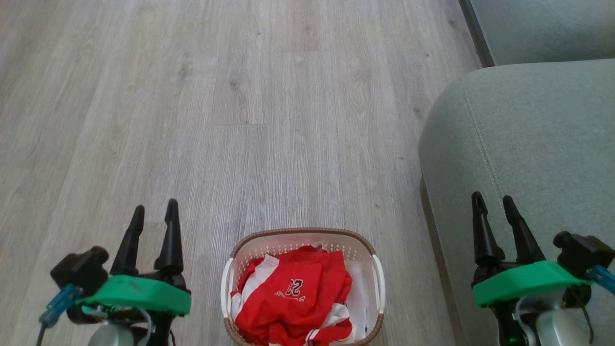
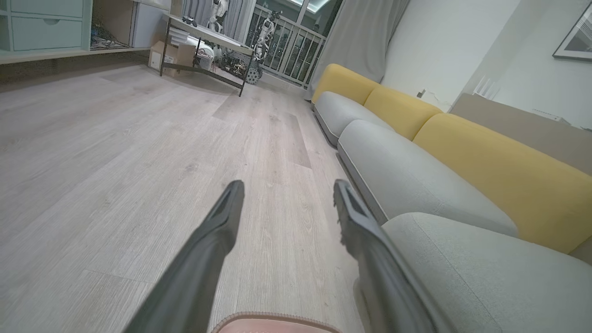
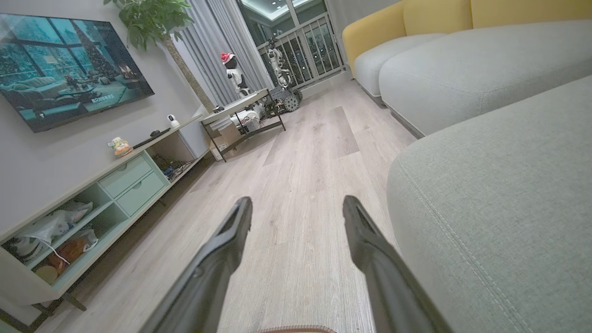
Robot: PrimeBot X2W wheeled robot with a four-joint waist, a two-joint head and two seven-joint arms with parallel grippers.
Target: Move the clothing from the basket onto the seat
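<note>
Nearest the lens, two dark-fingered grippers: left gripper (image 1: 155,205) at lower left above the floor (image 1: 240,96), right gripper (image 1: 491,197) at lower right above the front edge of the seat (image 1: 528,144). Both spread wide, empty, touching nothing.

Between them, low in the head view: the clothing (image 1: 293,293), a crumpled red and white heap inside the basket (image 1: 302,232), piled about level with the brown rim. Red jersey on top, printed 23 upside down from the head view; so, probably, neck end toward the robot and hem away. No clean long axis to the heap; roughly near-to-far along the basket, near end cut off by the frame. White handles on the basket's left and right sides. Basket on the wood floor, near the seat's front face but apart from it.

Seat to the robot's right, stitched seam running away from the robot, bare where visible. Beyond it, a second grey cushion (image 1: 543,29).

Judged stage: the very start, nothing moved across yet. Next: bring one gripper over the heap, likely the right as nearer the seat, lower it inside the rim, pinch a fold of the top jersey, lift clear, swing right, release on the cushion.
</note>
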